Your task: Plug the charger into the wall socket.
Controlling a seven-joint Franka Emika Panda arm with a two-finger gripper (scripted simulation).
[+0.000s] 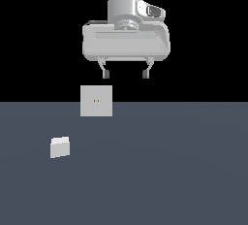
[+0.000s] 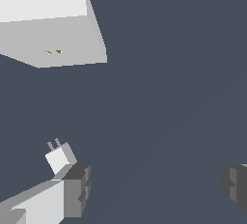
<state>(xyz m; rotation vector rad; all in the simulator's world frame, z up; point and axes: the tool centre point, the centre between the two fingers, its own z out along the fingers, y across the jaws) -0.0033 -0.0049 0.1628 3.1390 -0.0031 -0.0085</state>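
The charger [image 1: 60, 147] is a small plain white block lying on the grey floor toward the exterior view's left. In the wrist view the charger [image 2: 59, 158] shows two short prongs on one end, close by one fingertip [image 2: 77, 190]. The wall socket [image 1: 96, 101] is a light-grey upright square plate with two tiny orange dots, standing further back; it also shows in the wrist view [image 2: 58, 37]. My gripper [image 1: 125, 74] hangs high above the floor, to the exterior view's right of both, open and empty.
A flat dark grey-blue floor [image 1: 169, 170] spreads under everything, with black background behind. No other objects show.
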